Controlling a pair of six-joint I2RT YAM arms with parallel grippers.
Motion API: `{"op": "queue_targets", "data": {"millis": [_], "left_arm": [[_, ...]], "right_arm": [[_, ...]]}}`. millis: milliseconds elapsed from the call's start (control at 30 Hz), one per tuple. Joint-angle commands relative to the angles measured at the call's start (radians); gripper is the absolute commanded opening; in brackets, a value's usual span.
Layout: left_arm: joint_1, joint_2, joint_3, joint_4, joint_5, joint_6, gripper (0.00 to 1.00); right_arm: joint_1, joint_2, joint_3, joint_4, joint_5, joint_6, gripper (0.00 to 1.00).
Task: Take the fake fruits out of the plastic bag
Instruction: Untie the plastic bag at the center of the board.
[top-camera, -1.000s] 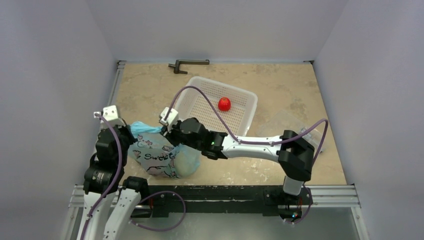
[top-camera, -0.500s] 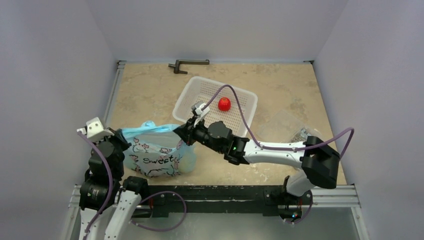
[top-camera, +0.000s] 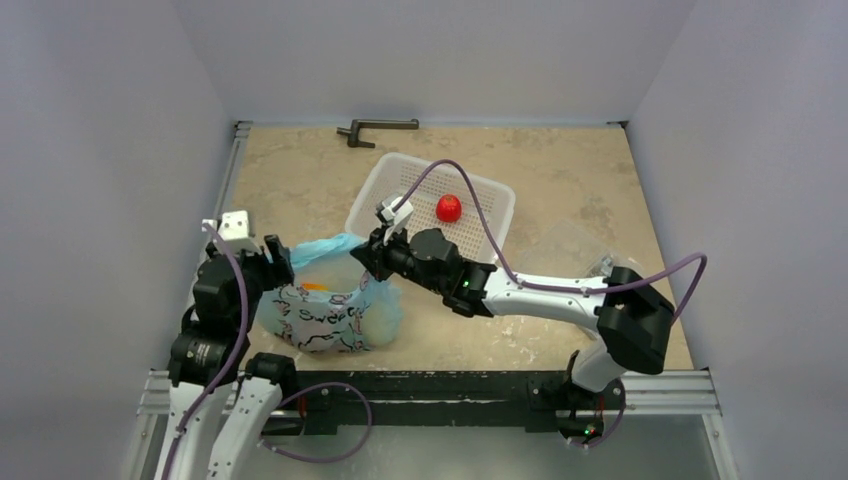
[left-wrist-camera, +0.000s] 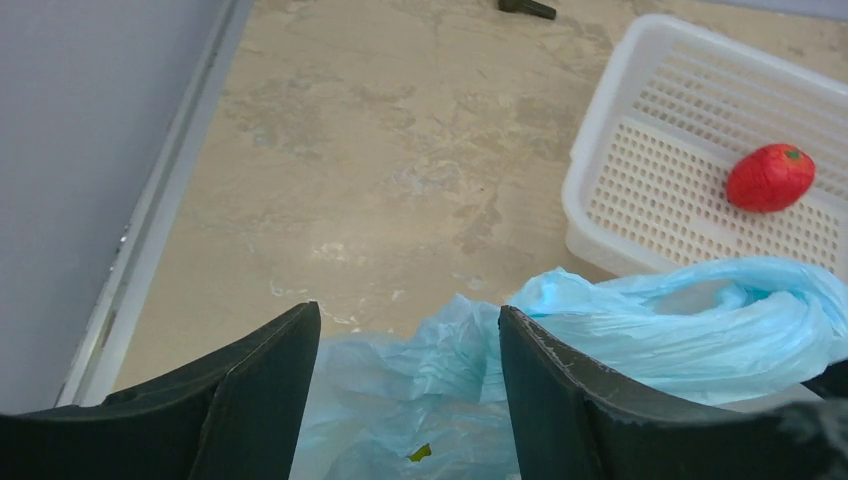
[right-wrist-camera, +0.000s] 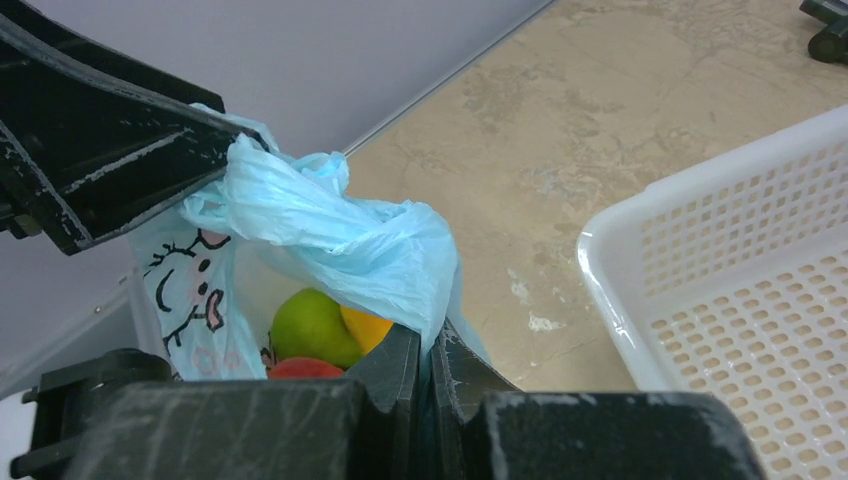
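Right hand (right-wrist-camera: 425, 350) is clenched on a fold of the plastic bag (right-wrist-camera: 340, 235), pinching the rim film on one side of the mouth. Left hand (left-wrist-camera: 407, 318) is released: jaws apart, bag film bunched below the gap, nothing pinched.

Bag sits on the desk (top-camera: 300, 190) in the lower left of the top view, between the two hands and just below-left of the white perforated basket (top-camera: 508, 205).

Step, my read: opening the mouth, with one fruit already out. The fake fruits (right-wrist-camera: 315, 330) show through the mouth in the right wrist view. The green round fruit (right-wrist-camera: 305, 322), orange-yellow fruit (right-wrist-camera: 368, 328) and red-orange fruit (right-wrist-camera: 300, 368) are packed touching, low in the bag.

Next move probably needs the right hand to keep the rim up while the left takes the opposite rim or goes in through the mouth.

Materials:
- Bag: thin translucent light blue film, crinkly, cartoon print. Likely to collapse or slip.
- Fruits: glossy, hard-looking, rounded. They could squirt out of a two-finger pinch, so grip across the middle.
- Basket: rigid white plastic with a grid of holes and rounded corners, holding a small red fruit (top-camera: 449, 208).
- Desk: matte, mottled beige.
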Motion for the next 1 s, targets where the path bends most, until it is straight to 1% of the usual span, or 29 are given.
{"op": "queue_targets", "data": {"millis": [0, 33, 100, 133, 200, 267, 333, 367, 433, 533, 600, 667, 767, 833, 900, 967], "left_arm": [[0.005, 0.039, 0.010, 0.059, 0.209, 0.054, 0.69], [0.005, 0.051, 0.010, 0.065, 0.235, 0.058, 0.73], [0.005, 0.090, 0.028, 0.042, 0.270, 0.067, 0.90], [0.005, 0.105, 0.033, 0.038, 0.285, 0.073, 0.96], [0.005, 0.108, 0.036, 0.044, 0.336, 0.083, 0.99], [0.005, 0.067, 0.019, 0.075, 0.383, 0.090, 1.00], [0.005, 0.026, 0.007, 0.108, 0.403, 0.082, 1.00], [0.005, 0.025, 0.028, 0.093, 0.400, 0.060, 1.00], [0.005, 0.063, 0.113, 0.017, 0.399, 0.007, 1.00], [0.005, 0.171, 0.274, -0.124, 0.445, -0.046, 1.00], [0.005, 0.234, 0.334, -0.191, 0.493, -0.040, 1.00], [0.005, 0.280, 0.373, -0.236, 0.571, -0.011, 0.98], [0.005, 0.291, 0.386, -0.243, 0.646, 0.006, 0.96], [0.005, 0.294, 0.387, -0.247, 0.668, 0.011, 0.91], [0.005, 0.300, 0.389, -0.270, 0.660, 0.018, 0.85], [0.005, 0.302, 0.388, -0.296, 0.637, 0.028, 0.76]], "right_arm": [[-0.019, -0.049, 0.059, -0.017, -0.051, -0.056, 0.00], [-0.021, -0.054, 0.060, -0.020, -0.060, -0.060, 0.00], [-0.021, -0.061, 0.060, -0.022, -0.088, -0.068, 0.00], [-0.021, -0.064, 0.061, -0.022, -0.104, -0.069, 0.00], [-0.021, -0.065, 0.059, -0.019, -0.131, -0.071, 0.00], [-0.021, -0.060, 0.060, -0.020, -0.150, -0.073, 0.00], [-0.022, -0.051, 0.065, -0.024, -0.151, -0.072, 0.00], [-0.021, -0.047, 0.071, -0.030, -0.169, -0.074, 0.00], [-0.021, -0.039, 0.087, -0.050, -0.184, -0.078, 0.00], [-0.021, -0.027, 0.112, -0.076, -0.216, -0.080, 0.00], [-0.020, -0.021, 0.123, -0.093, -0.228, -0.087, 0.00], [-0.021, -0.023, 0.127, -0.102, -0.232, -0.094, 0.00], [-0.021, -0.025, 0.128, -0.103, -0.251, -0.096, 0.00], [-0.021, -0.028, 0.129, -0.101, -0.250, -0.095, 0.00], [-0.021, -0.030, 0.129, -0.095, -0.251, -0.095, 0.00], [-0.020, -0.030, 0.131, -0.091, -0.251, -0.095, 0.00]]}}
